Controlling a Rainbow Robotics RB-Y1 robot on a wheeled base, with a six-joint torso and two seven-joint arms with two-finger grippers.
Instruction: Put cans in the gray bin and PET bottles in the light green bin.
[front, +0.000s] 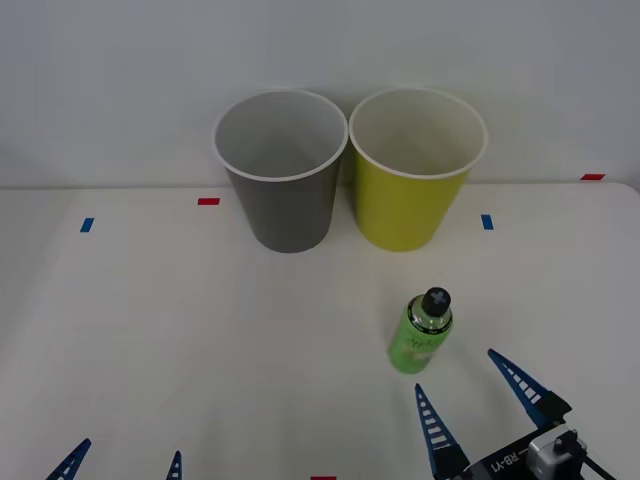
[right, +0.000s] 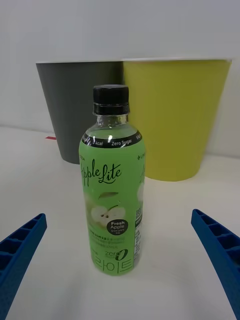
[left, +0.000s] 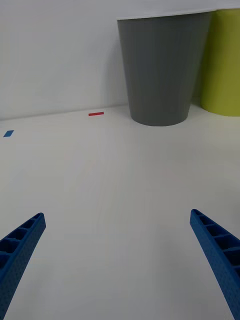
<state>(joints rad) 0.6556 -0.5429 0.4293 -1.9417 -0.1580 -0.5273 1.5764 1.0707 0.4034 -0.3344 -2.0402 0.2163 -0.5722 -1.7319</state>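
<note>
Your right gripper (front: 479, 392) is hovering at about five o'clock above the table (front: 150, 330), its blue ribbed fingers (right: 20, 250) spreading wide and gripping nothing, with the PET bottle (front: 421, 332) standing just beyond the tips, toward eleven o'clock from them, and apart from both. In the right wrist view you are looking at the bottle (right: 112, 185) centred in the gap between the two fingers: bright green, a black screw cap on top, a green apple label wrapping its body. It is standing upright, long axis vertical, cap pointing straight up. Your left gripper (front: 122, 463) is waiting at about seven o'clock, its fingers (left: 215, 250) also spreading wide over bare table and holding nothing. Farther out, at twelve o'clock, the gray bin (front: 280, 170) and the light green bin (front: 415, 168) are standing upright side by side, rims nearly touching, gray at the left, light green at the right. The bottle is resting near the light green bin, at its six o'clock.
</note>
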